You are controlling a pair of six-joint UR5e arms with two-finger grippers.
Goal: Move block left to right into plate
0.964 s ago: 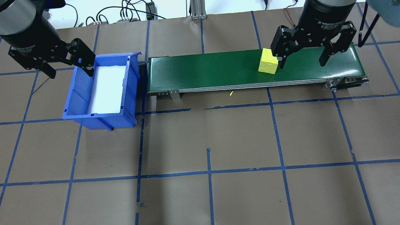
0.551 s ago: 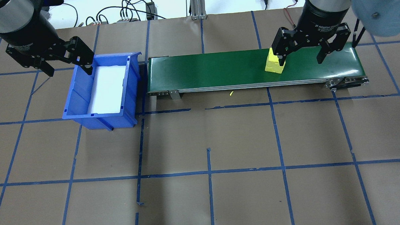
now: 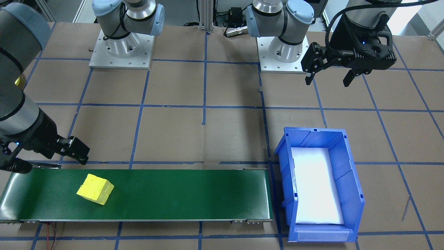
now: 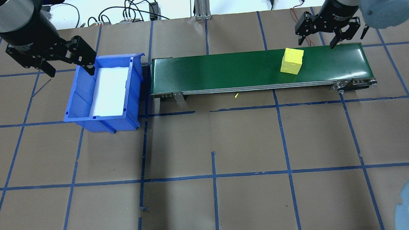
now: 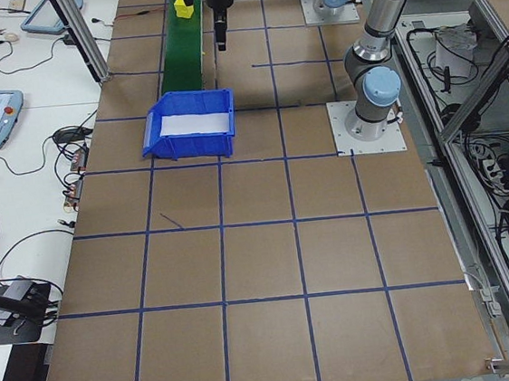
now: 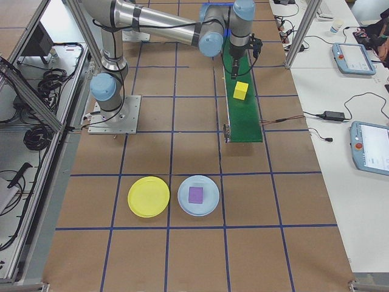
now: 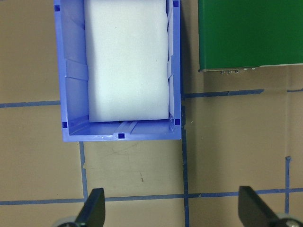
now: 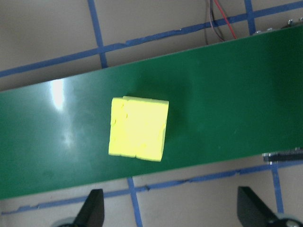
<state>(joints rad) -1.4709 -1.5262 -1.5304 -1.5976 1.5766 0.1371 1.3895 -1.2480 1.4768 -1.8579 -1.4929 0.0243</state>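
A yellow block [image 4: 292, 61] [image 3: 95, 188] [image 8: 138, 128] lies free on the green conveyor belt [image 4: 216, 72] near its right end. My right gripper [image 4: 317, 42] [image 3: 48, 163] hangs open over that end of the belt, apart from the block and holding nothing. Open too, my left gripper [image 4: 70, 70] [image 3: 327, 82] hovers at the near edge of the blue bin [image 4: 74, 99] and is empty. The yellow plate [image 6: 149, 196] shows fully only in the exterior right view, on the table beyond the belt's right end, with nothing on it.
The blue bin [image 3: 347, 173] with a white pad inside stands at the belt's left end. Beside the yellow plate sits a light-blue plate [image 6: 198, 208] holding a purple block [image 6: 196, 194]. Cables lie along the far table edge [image 4: 129, 15].
The yellow block has shifted right along the belt. My right gripper has moved down and toward the block. The left gripper barely moved.
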